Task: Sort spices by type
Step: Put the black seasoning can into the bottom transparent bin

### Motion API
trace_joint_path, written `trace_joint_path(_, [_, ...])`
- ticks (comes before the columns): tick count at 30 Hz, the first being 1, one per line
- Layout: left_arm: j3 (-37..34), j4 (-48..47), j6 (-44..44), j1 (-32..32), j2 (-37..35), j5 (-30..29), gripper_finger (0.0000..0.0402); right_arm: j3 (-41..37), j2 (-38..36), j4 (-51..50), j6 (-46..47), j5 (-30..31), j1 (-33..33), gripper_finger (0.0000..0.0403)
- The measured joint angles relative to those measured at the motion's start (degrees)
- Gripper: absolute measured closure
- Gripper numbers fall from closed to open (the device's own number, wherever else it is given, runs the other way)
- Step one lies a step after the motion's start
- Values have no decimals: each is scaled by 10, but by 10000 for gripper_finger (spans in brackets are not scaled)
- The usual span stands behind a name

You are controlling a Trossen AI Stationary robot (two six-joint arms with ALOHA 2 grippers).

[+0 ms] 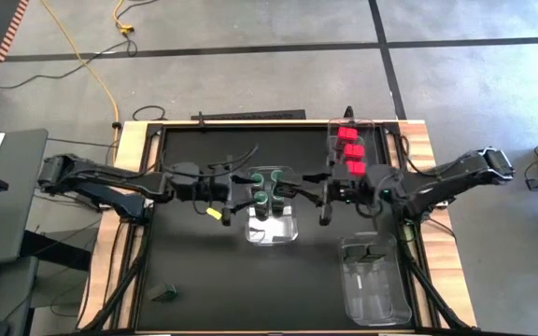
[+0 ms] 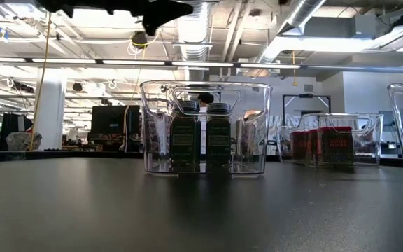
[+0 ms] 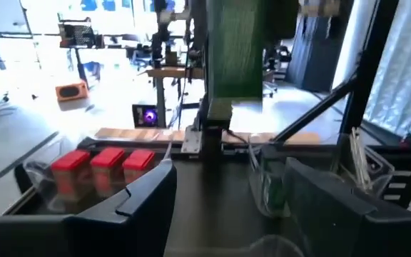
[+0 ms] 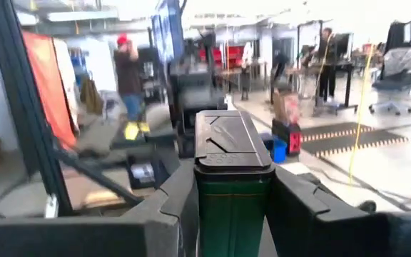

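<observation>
Right gripper (image 4: 230, 207) clamps a blocky dark-green, black-lidded spice jar (image 4: 232, 175) above the clear plastic bin (image 1: 271, 224) holding 4 green-topped jars (image 2: 201, 140); left gripper (image 1: 234, 194), jaws parted and empty, flanks it.

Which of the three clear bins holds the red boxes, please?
The bin at the table's far right edge holds the red boxes. The middle bin holds green-topped jars, and the near right bin holds no red.

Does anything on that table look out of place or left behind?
One small dark spice container sits alone near the table's front left corner, far from the clear bins. The red boxes and dark jars sit grouped in bins; nothing looks spilled.
</observation>
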Motion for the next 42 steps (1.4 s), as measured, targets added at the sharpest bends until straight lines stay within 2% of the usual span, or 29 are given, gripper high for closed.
trace_joint_path(7, [23,0,-9,22,20,29,157,20,31,1,-3,-46,-25,251])
trace_joint_path(13, [26,6,-42,40,21,44,157,36,46,-5,-45,-60,-35,251])
trace_joint_path(17, [26,22,-79,49,20,75,157,44,45,-14,-46,-64,-49,250])
trace_joint_path(20, [26,30,-82,48,26,75,157,48,46,-18,-46,-91,-57,250])
trace_joint_path(28, [26,58,-95,42,50,73,157,50,63,-17,-44,-95,-62,250])
trace_joint_path(33, [62,47,-90,42,85,81,158,49,67,-18,-41,-96,-62,250])
trace_joint_path(37, [84,34,-73,42,107,91,179,49,66,-23,-41,-96,-63,250])
trace_joint_path(42, [106,-2,-67,42,118,100,234,49,66,-33,-37,-96,-63,250])
